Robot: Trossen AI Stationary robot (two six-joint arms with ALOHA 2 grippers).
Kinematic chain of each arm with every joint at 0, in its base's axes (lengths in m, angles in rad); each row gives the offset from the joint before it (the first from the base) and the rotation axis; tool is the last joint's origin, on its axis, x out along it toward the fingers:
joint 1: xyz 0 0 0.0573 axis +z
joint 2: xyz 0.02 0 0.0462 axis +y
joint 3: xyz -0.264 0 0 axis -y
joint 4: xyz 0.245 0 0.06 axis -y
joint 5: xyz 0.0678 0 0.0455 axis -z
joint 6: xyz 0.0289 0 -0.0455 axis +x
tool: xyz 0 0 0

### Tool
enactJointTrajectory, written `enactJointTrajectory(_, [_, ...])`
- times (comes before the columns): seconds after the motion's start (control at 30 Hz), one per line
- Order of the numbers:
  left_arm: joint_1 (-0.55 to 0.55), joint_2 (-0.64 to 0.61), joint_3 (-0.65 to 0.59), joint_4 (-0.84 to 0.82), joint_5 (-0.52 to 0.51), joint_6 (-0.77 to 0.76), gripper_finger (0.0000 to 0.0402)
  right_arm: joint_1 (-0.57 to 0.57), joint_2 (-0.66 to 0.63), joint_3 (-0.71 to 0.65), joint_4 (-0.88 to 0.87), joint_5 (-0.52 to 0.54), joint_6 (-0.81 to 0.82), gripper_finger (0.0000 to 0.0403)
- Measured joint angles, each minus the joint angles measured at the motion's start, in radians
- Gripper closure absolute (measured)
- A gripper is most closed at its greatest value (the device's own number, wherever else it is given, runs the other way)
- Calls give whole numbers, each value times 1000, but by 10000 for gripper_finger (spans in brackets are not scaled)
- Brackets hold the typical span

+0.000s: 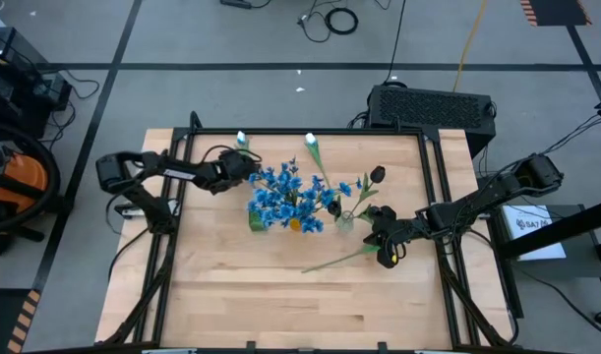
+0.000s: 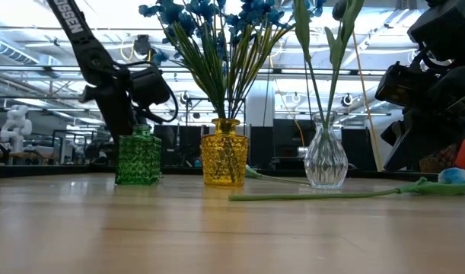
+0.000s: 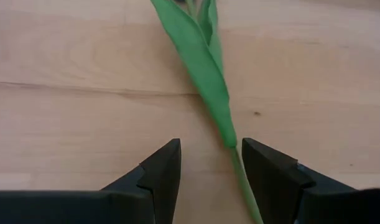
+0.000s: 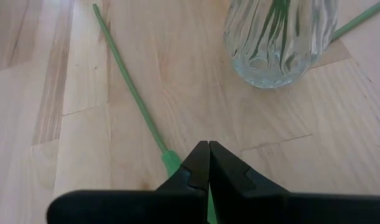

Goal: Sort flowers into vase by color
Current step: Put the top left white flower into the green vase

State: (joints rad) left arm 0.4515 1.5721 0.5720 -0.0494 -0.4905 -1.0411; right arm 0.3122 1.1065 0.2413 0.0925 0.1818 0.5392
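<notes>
Left gripper [image 3: 209,165]: I see it parted around a green stem [image 3: 239,180], upper left of the table.
Right gripper [image 4: 208,163]: pinched closed over a lying flower [image 1: 344,258], beside the clear vase [image 4: 280,40].
Blue flowers [image 1: 285,197]: centre, in the yellow vase [image 2: 224,160].

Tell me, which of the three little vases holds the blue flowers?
The amber yellow vase in the middle; the green vase looks empty, and the clear glass vase holds dark, nearly black tulips on green stems.

You're looking at two dark, slim jointed arms. The left arm [image 1: 167,169] carries white lettering along its black link, and the right arm [image 1: 477,205] is plain black. Each gripper's fingers [image 3: 162,171] are matte black, wedge-shaped and tapered.
</notes>
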Motion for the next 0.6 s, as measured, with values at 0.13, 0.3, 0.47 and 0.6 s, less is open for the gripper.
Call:
enactJointTrajectory(0.13, [3,38,0,75,-14,1,223,0,0,0,0,0,0,403])
enactJointTrajectory(0.3, [20,56,2,101,-18,18,228,0,0,0,0,0,-1,403])
enactJointTrajectory(0.47, [37,59,2,99,-30,108,275,0,0,0,0,0,-5,403])
enactJointTrajectory(0.6, [44,60,2,96,-29,151,330,0,0,0,0,0,-5,403])
